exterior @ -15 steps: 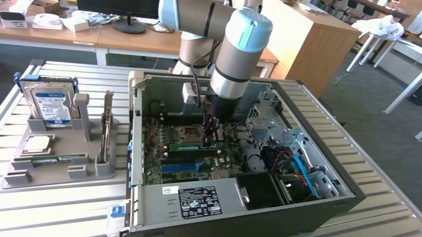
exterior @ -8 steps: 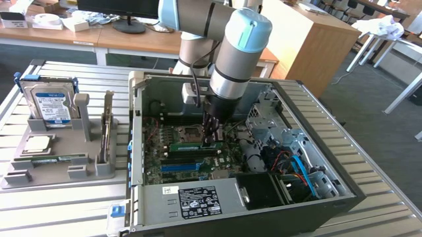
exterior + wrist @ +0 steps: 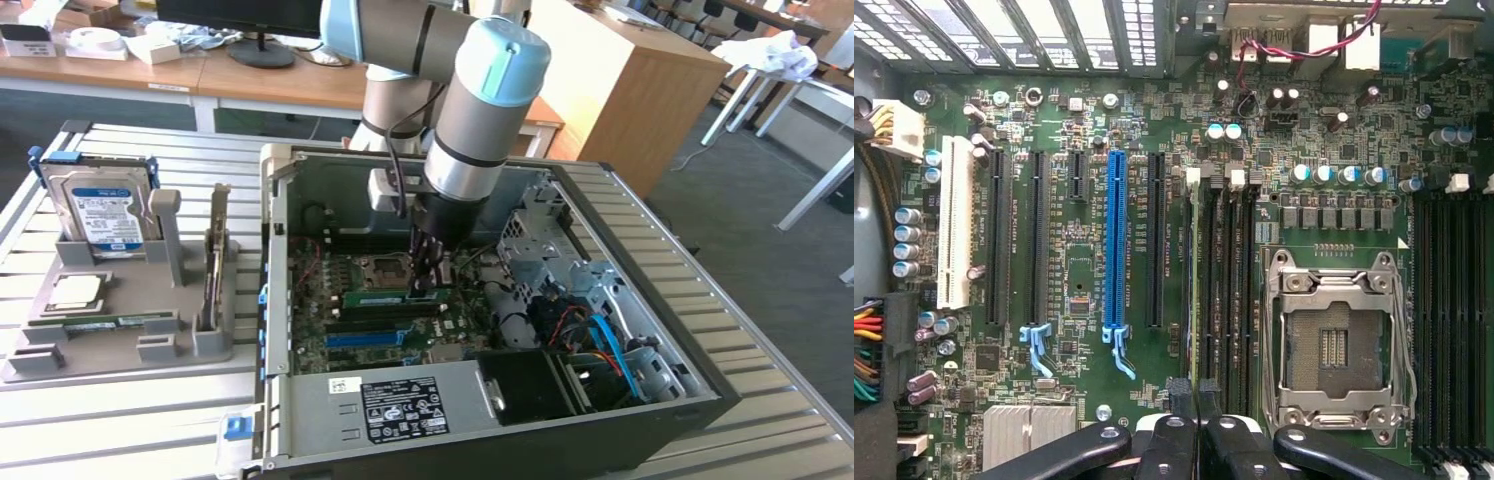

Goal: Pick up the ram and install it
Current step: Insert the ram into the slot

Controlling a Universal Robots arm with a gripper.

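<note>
Most of the work looks done: the gripper [image 3: 1194, 395], fingers pinched on the ram [image 3: 387, 297], holds it edge-up in a memory slot [image 3: 1194, 180] beside the empty processor socket [image 3: 1337, 345], seating unconfirmed.

The arm [image 3: 470, 110] enters from the upper middle of the exterior frame. Its grey forearm, capped by a pale blue joint cover, slants down toward the centre. Below it the wrist [image 3: 424, 215] points almost straight down, with a black cable running alongside. The claw [image 3: 430, 282] hangs vertical near the centre of the frame, dark and slim. In the wrist view its two black fingers [image 3: 1176, 440] are pressed together, tips side by side, with the linkage bars splayed out to either side.
</note>
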